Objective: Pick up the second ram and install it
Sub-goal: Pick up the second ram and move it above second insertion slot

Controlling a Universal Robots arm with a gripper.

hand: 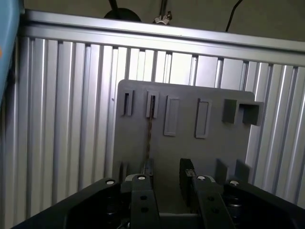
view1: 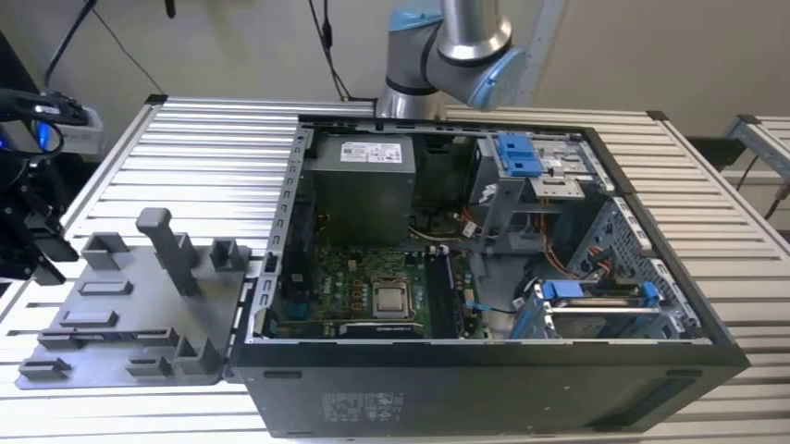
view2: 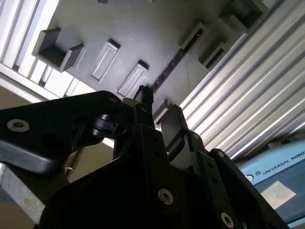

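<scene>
Hovering over the grey holder tray (hand: 214, 152), the gripper (hand: 164, 174) shows two fingers parted, holding nothing. One ram (hand: 148, 138) stands edgewise in it.

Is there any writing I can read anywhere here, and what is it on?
Power supply label: print too small to read.
Sticker on the computer case: too small to read.
Blue arm cover: a maker's name in dark letters, cut off at the edge.
Grey holder tray: no text.
</scene>
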